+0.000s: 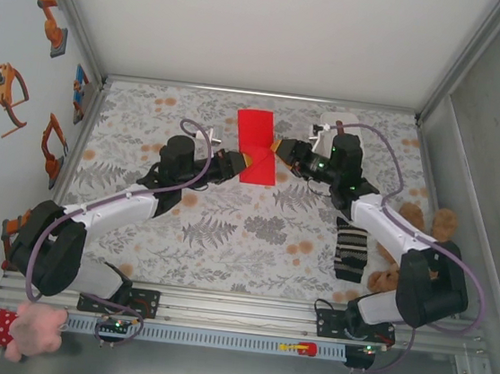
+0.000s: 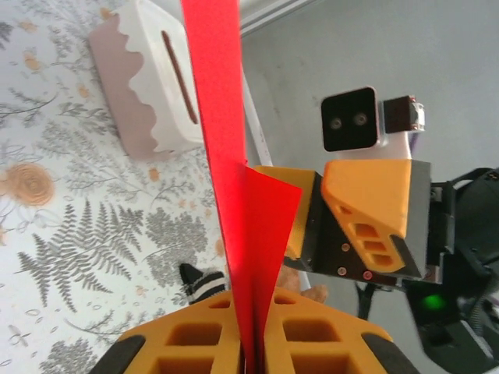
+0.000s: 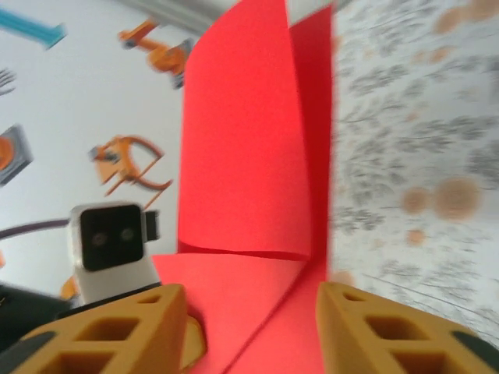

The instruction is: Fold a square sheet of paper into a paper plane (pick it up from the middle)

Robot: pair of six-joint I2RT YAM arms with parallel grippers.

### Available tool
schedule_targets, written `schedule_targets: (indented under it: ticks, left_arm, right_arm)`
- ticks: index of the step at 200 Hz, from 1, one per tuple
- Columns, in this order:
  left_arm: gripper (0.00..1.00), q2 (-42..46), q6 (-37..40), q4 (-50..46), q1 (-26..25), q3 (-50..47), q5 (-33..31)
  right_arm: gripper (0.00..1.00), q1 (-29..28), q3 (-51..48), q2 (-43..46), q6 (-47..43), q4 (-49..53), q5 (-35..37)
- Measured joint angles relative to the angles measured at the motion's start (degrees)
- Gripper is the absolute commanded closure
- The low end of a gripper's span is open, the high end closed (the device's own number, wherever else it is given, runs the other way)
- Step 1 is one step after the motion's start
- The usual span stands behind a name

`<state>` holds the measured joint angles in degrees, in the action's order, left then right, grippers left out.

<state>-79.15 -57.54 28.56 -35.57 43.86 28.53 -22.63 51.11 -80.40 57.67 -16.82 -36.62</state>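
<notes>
Two grippers meet at the square sheet of paper (image 1: 257,143), held up over mid-table: your left gripper (image 2: 251,347) is clamped on its left edge, while your right gripper (image 3: 249,327) stands released, fingers either side. Thin and limp, it should crease readily, so pinch beside the fold. Your left wrist view shows the white box (image 2: 148,86) beyond; your right wrist view shows the flap's crease.

The left arm (image 1: 121,208) and right arm (image 1: 382,218) stretch inward, tips nearly meeting, the left gripper (image 1: 257,160) clamped on the square sheet of paper (image 1: 256,132), the right gripper (image 1: 280,146) standing parted.
</notes>
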Motion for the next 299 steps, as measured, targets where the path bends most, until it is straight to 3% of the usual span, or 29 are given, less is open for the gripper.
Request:
schedule_targets:
  ticks: [32, 60, 117, 162, 190, 239, 267, 299]
  left_arm:
    - [0.9, 0.0, 5.6, -13.4, 0.0, 4.1, -4.4]
    - [0.9, 0.0, 13.0, -29.1, -0.4, 10.5, -12.4]
    - [0.9, -7.7, 25.0, -59.4, -5.9, 27.1, -37.9]
    - [0.9, -18.4, 26.9, -76.7, -9.8, 37.3, -58.5]
    - [0.9, -26.2, 26.7, -83.9, -11.2, 42.8, -66.6]
    - [0.86, -36.1, 24.3, -88.0, -12.5, 47.2, -67.5]
    - [0.79, -39.6, 21.7, -87.4, -12.7, 49.0, -63.0]
    - [0.63, -39.9, 20.0, -83.8, -12.7, 48.9, -54.7]
  right_arm:
    - [0.45, 0.9, 0.2, 4.9, -6.8, 11.7, 8.6]
    - [0.45, 1.0, 0.9, 7.3, -11.2, 18.8, 14.6]
    - [0.45, 1.0, 1.1, 8.0, -14.3, 24.7, 21.1]
    - [0.45, 1.0, 1.1, 8.0, -14.5, 26.8, 24.0]
    - [0.46, 1.1, 1.1, 8.4, -14.5, 27.4, 25.6]
    - [0.47, 1.2, 0.3, 9.8, -14.0, 28.2, 27.3]
    - [0.48, 1.4, 0.1, 9.9, -12.9, 28.9, 27.5]
    - [0.49, 1.4, -0.5, 9.9, -12.0, 29.4, 27.6]
